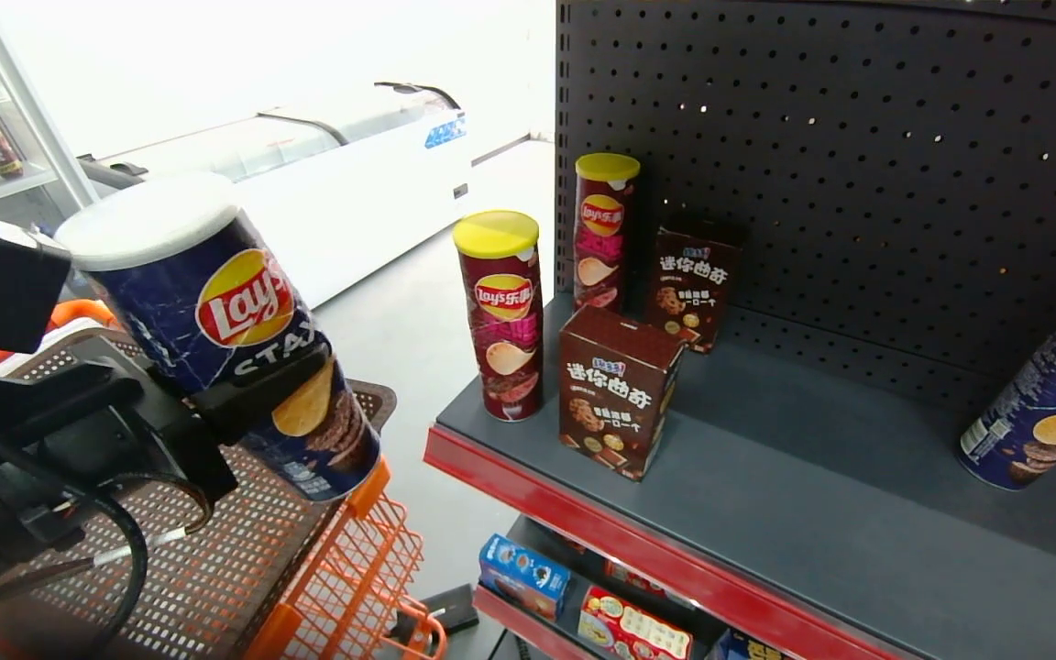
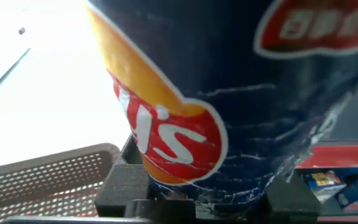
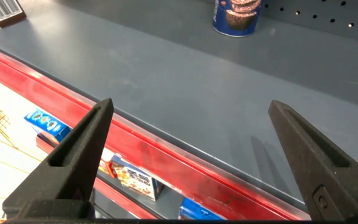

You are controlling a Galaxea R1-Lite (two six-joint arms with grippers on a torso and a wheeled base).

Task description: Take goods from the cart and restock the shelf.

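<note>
Left gripper point(image 1: 244, 403): clamped round the middle of a blue chip can point(image 1: 225, 312), white lid up and leaning slightly, held above the cart and left of the shelf.
Cart point(image 1: 345, 568): orange wire basket with a brown perforated tray, directly under the held can; what else it carries cannot be told.
Red cans: two yellow-lidded chip cans upright at the shelf's left end, one near the front point(image 1: 500, 312), one at the back panel point(image 1: 603, 229).
Cookie boxes: two brown boxes just beside the red cans, one forward point(image 1: 618, 390), one behind point(image 1: 693, 284).
Shelf point(image 1: 812, 495): grey deck with a red front lip, with a broad bare stretch between the boxes and the far can.
Second blue can point(image 1: 1050, 394): on the shelf at the right, by the back panel, well apart from the boxes.
Right gripper point(image 3: 191, 106): jaws spread wide with nothing between them, over the shelf's front lip.
Progress: likely midway, with one blue can shelved and a second lifted from the cart but not yet carried across and set down.
</note>
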